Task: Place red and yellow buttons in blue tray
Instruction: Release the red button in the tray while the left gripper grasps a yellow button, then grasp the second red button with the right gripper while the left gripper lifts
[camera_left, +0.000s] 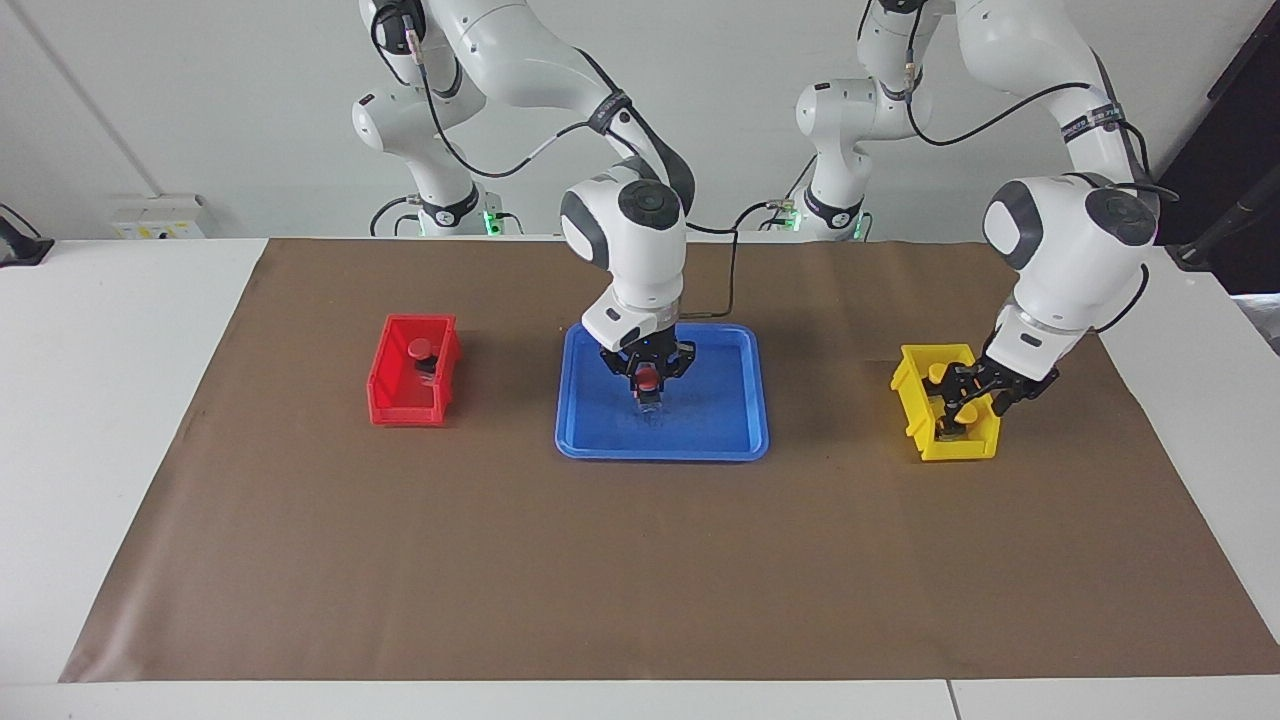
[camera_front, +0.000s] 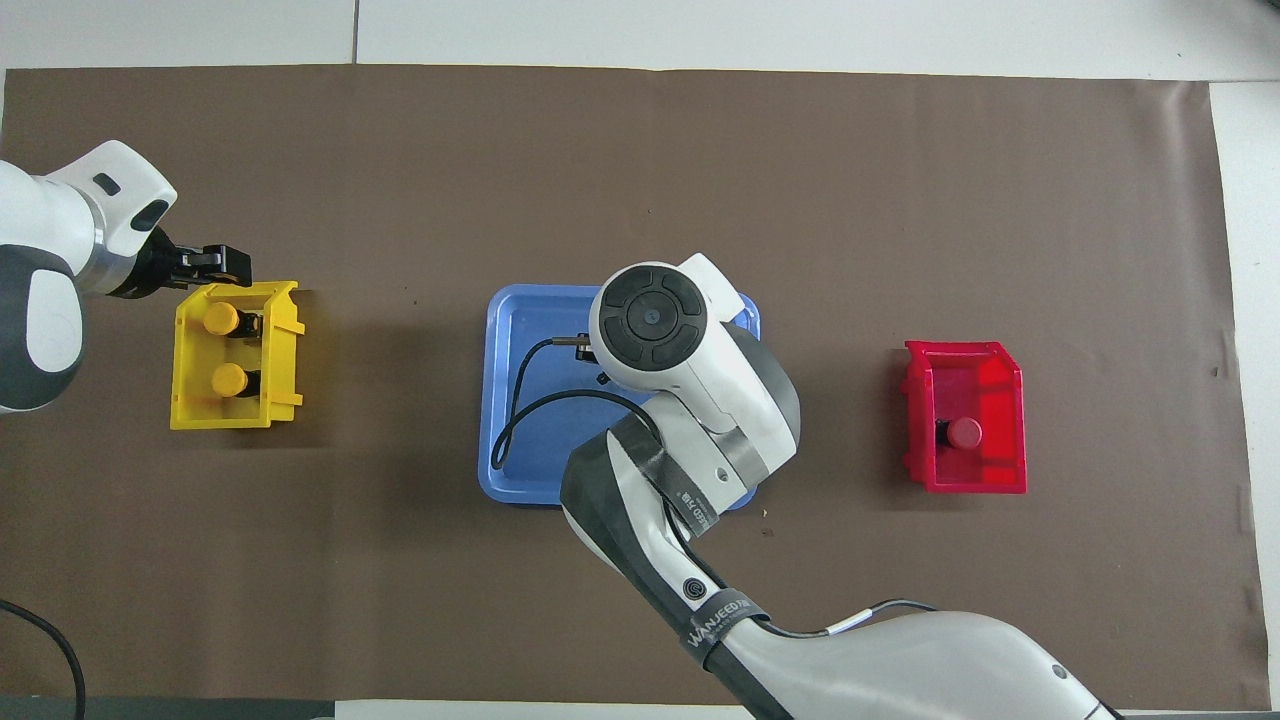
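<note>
Facing view: the right tool (camera_left: 649, 378) pinches a red button (camera_left: 649, 376) low over the blue tray (camera_left: 720, 430) at mid-tabletop. The left tool (camera_left: 962, 398) reaches into the yellow bin (camera_left: 915, 400) among the yellow buttons (camera_front: 221, 319); it is part open. Another red button (camera_left: 419, 349) sits in the red bin (camera_left: 390, 400). The right arm's band (camera_front: 722, 612) reads "WANJEED".

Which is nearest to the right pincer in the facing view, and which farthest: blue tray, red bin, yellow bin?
From the right pincer:
1. Blue tray, directly beneath it.
2. Red bin, toward the right arm's end.
3. Yellow bin, toward the left arm's end.
</note>
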